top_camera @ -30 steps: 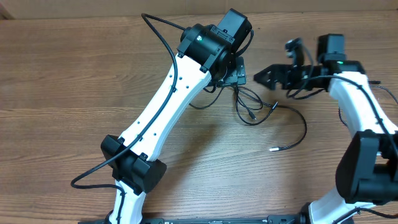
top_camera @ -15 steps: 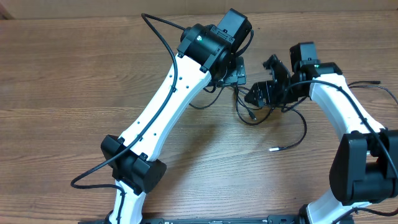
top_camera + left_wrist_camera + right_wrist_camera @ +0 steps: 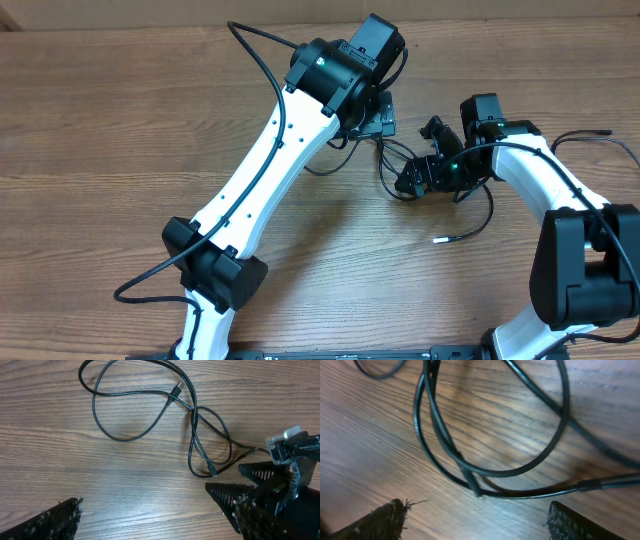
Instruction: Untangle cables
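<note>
The tangled cables (image 3: 194, 416) are seen lying in loose, crossing loops on the wooden surface (image 3: 100, 120) between the two arms, with one silver-tipped end (image 3: 437, 241) stretched out apart from the tangle, towards the arm bases. The left gripper (image 3: 150, 516) is held wide open high above the loops with nothing between its fingers, while the right gripper (image 3: 477, 525) is likewise spread open, poised close over crossing strands, none of which is clamped

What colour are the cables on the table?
Black. The cables show best in the left wrist view.
</note>
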Controlling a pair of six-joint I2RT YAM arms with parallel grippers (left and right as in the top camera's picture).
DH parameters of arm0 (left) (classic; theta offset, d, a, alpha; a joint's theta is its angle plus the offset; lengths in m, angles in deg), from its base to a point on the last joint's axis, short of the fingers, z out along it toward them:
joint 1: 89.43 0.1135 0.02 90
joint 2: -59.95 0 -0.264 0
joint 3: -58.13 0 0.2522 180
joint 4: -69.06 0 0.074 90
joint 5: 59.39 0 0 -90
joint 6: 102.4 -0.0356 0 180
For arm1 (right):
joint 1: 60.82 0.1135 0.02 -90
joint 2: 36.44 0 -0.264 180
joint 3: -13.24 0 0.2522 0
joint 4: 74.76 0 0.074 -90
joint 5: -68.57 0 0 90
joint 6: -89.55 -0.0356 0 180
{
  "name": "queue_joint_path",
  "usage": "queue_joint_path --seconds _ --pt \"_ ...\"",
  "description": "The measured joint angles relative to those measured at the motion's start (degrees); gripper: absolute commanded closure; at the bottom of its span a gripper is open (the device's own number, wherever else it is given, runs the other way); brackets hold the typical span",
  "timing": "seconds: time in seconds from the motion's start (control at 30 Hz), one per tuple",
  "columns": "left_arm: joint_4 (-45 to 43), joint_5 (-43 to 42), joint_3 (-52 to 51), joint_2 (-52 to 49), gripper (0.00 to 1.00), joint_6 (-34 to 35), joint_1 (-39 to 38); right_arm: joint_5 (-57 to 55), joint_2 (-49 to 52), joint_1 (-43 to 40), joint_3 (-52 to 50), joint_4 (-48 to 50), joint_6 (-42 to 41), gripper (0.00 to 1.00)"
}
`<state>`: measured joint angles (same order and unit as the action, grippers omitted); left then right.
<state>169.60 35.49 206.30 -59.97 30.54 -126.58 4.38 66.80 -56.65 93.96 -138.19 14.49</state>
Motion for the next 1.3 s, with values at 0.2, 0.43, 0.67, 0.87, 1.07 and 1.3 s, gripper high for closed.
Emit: queue_joint_path --seconds 0.2,0.43,0.67,0.87,1.07,1.3 --pt "0.0 0.0 0.0 0.0 0.00 0.0 0.0 -4.0 0.0 0.0 0.0 3.8 8.7 0.08" --pt "0.0 0.0 0.0 0.0 0.01 0.0 0.0 -5.2 0.0 0.0 0.0 2.3 22.3 0.05" --pt "0.0 0.0 0.0 0.0 0.00 0.0 0.0 -2.5 0.0 0.0 -2.8 5.2 32.3 0.07" --pt "0.0 0.0 0.0 0.0 0.00 0.0 0.0 -1.8 0.0 0.0 -6.6 12.2 34.9 0.12" --pt "0.0 0.0 0.0 0.0 0.00 0.0 0.0 -1.1 0.0 0.0 -7.1 16.8 35.6 0.19" --pt "0.0 0.0 0.0 0.0 0.00 0.0 0.0 -0.7 0.0 0.1 -7.2 18.9 35.9 0.25"
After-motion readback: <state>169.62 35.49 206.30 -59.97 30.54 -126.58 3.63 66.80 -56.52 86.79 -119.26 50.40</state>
